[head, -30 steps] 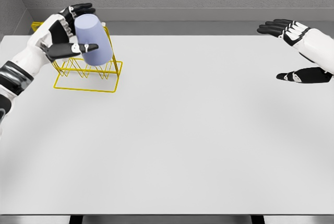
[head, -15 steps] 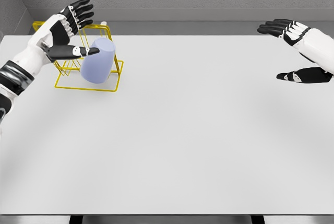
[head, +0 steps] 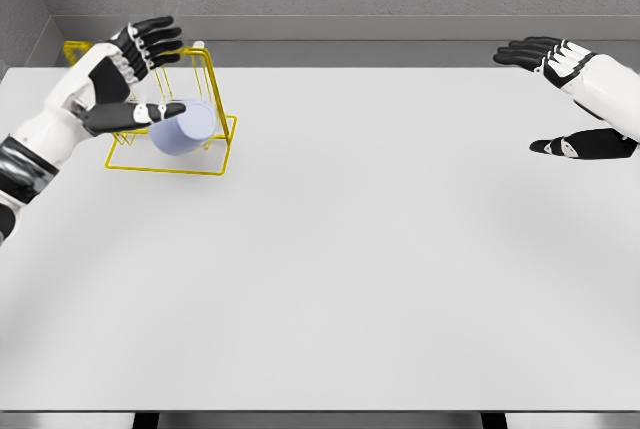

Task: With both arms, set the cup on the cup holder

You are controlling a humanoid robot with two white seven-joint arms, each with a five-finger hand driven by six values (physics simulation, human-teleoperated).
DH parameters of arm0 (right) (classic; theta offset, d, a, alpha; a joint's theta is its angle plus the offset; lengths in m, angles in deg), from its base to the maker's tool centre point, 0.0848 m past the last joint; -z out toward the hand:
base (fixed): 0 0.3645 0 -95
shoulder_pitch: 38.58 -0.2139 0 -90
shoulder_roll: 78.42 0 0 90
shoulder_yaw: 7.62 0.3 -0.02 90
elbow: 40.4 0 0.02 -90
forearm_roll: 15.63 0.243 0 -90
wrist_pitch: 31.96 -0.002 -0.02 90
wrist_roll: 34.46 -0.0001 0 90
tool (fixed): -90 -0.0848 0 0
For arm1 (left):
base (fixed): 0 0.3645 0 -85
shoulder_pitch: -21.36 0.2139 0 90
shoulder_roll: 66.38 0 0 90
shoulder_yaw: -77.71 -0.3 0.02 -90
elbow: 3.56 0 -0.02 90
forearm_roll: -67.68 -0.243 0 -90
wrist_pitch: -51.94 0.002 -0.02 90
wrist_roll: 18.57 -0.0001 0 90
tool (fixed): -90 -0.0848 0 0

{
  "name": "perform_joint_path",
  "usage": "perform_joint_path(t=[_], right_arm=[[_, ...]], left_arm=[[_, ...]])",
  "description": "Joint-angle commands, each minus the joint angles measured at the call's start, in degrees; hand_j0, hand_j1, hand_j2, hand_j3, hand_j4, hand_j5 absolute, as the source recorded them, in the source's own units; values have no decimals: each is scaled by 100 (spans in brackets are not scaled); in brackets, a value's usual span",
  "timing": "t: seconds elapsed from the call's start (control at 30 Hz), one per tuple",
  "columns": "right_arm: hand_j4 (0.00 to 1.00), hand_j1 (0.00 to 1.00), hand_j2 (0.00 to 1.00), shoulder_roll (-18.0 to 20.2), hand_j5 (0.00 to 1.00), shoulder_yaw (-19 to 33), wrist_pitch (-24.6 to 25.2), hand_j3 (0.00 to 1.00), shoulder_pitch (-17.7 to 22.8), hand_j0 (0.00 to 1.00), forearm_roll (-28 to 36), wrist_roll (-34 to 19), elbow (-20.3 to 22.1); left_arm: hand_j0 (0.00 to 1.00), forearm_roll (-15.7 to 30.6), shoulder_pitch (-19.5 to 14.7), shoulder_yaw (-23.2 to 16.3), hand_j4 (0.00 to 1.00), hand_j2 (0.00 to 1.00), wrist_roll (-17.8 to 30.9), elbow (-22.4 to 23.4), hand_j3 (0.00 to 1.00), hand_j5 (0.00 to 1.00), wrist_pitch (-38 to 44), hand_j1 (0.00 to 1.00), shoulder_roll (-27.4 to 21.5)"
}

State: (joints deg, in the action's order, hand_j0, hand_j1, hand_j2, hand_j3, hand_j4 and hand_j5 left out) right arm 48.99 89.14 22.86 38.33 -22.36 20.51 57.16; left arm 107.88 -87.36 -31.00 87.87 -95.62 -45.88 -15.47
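Observation:
A pale blue cup [head: 184,129] lies tipped on its side inside the yellow wire cup holder [head: 208,154] at the table's far left. My left hand [head: 140,74] hovers just above and left of it, fingers spread, thumb stretched over the cup's top without gripping it. My right hand [head: 560,94] hangs open over the table's far right edge, far from the cup.
The white table [head: 340,249] spreads wide between the two arms. A grey wall runs along its far edge, and another rises at the left behind the holder.
The left hand let go of the cup and opened. The cup dropped from the hand into the wire holder and tipped onto its side. The right arm stayed still.

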Motion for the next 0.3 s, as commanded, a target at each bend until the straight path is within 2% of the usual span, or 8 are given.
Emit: perform_joint_path(t=[0.0,0.1,0.17,0.27], right_arm=[[100,100,100,3,100,1,18,100,0,100,40,3,0],[100,100,100,3,100,1,18,100,0,100,40,3,0],[100,100,100,12,100,1,18,100,0,100,40,3,0],[100,100,100,3,100,1,18,100,0,100,40,3,0]], left_arm=[[100,58,18,35,100,100,0,-127,100,100,-307,100,-292],[100,49,597,509,100,100,0,-443,100,100,-316,100,-652],[100,58,809,720,100,100,0,-505,100,100,-342,100,-775],[100,49,1275,1072,100,100,0,-479,100,100,-922,100,-767]])
